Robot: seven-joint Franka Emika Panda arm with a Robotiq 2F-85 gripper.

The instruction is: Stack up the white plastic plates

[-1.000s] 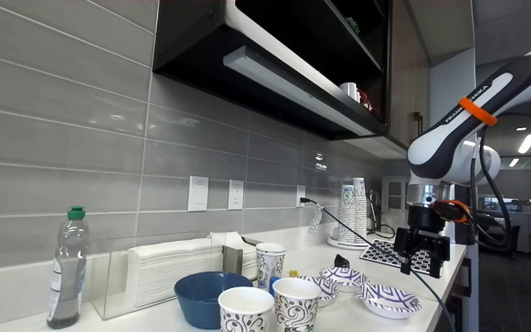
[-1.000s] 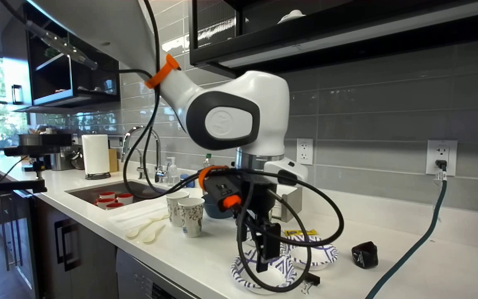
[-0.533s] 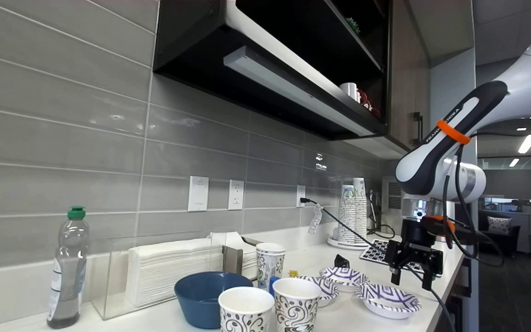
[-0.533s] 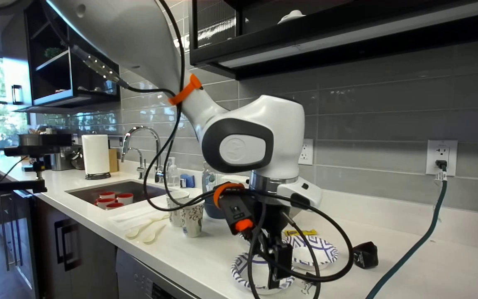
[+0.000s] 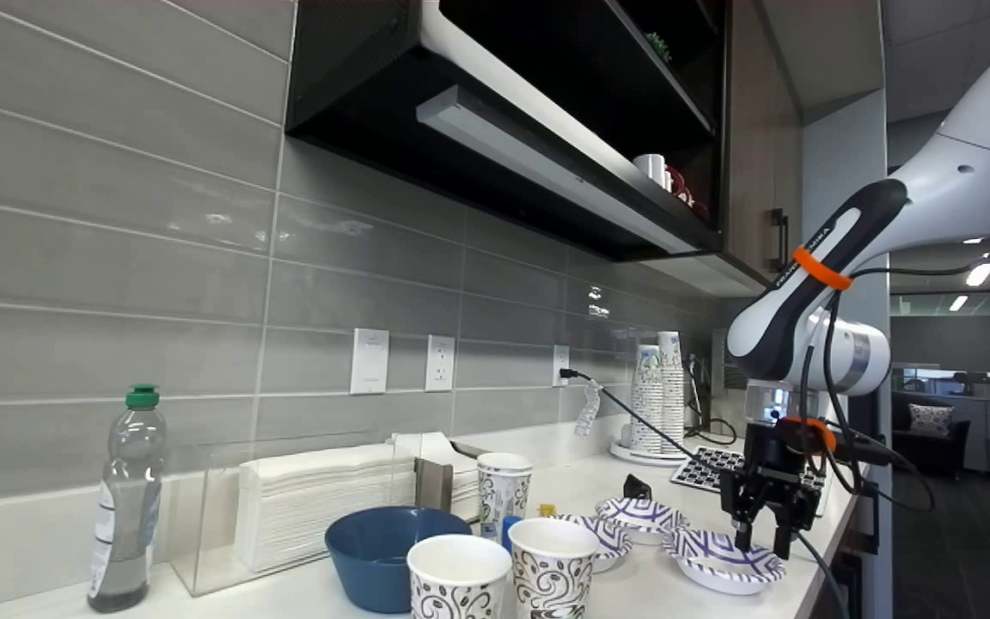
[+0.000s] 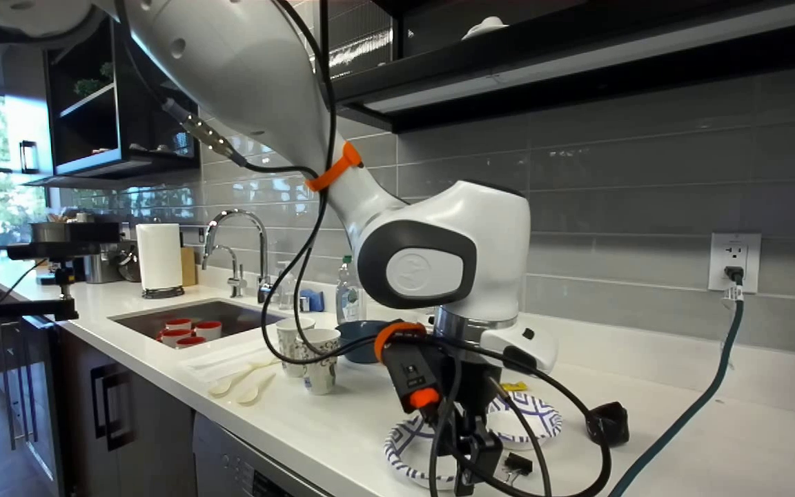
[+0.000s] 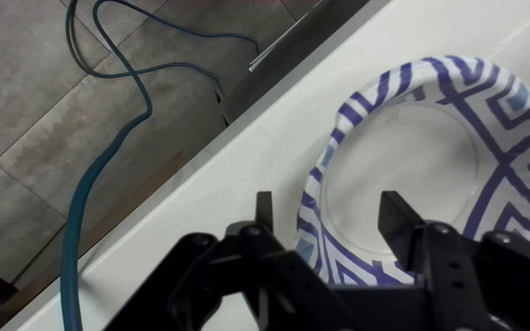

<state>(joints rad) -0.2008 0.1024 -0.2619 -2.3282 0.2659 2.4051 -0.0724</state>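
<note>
Three shallow white plates with blue-purple patterned rims sit apart on the counter. In an exterior view, they are the right plate [image 5: 723, 567], the back plate [image 5: 643, 517] and the left plate [image 5: 605, 540], partly behind a cup. In an exterior view, the right plate [image 6: 408, 452] and another plate [image 6: 532, 417] show; the third is hidden by the arm. My gripper [image 5: 763, 543] is open and empty at the right plate, pointing down. In the wrist view, the gripper [image 7: 326, 197] straddles the rim of the plate [image 7: 403, 170]: one finger outside over the counter, one over its inside.
Patterned cups [image 5: 551, 567] and a blue bowl [image 5: 392, 550] stand near the plates. A binder clip [image 6: 518, 464] and a black object [image 6: 607, 422] lie close by. A teal cable [image 7: 76, 207] hangs past the counter's edge. A cabinet overhangs the counter.
My gripper has moved down from above the counter to the right plate's rim. Its fingers look closer together than half a second ago. The plates have not moved.
</note>
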